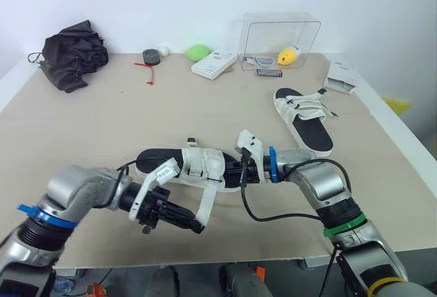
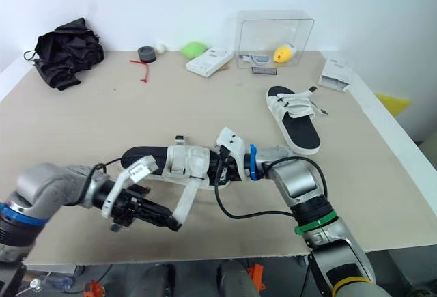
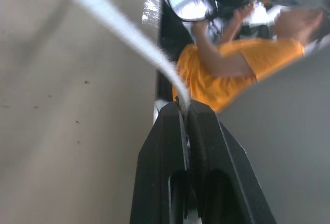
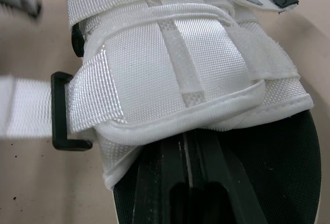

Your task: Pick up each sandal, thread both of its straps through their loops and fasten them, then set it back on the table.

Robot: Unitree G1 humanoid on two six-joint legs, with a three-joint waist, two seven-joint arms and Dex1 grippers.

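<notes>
The near sandal (image 1: 179, 162), black-soled with white straps, lies well back from the table's front edge. My right gripper (image 1: 230, 173) is shut and rests on its sole; in the right wrist view the fingers (image 4: 170, 157) lie closed on the sole, tips at the edge of the white upper (image 4: 175, 74). One white strap (image 1: 207, 203) runs out through a black loop (image 4: 63, 112) and down to my left gripper (image 1: 196, 228), which is shut on its end (image 3: 181, 102). The second sandal (image 1: 304, 117) lies flat at the right, straps across it.
At the back stand a black bag (image 1: 71, 55), a tape roll (image 1: 151, 56), a green object (image 1: 198, 52), a white box (image 1: 214, 64) and a clear case (image 1: 280, 39) with a yellow item. Another white box (image 1: 341, 76) sits far right. A person in orange (image 3: 234, 74) is beyond the table edge.
</notes>
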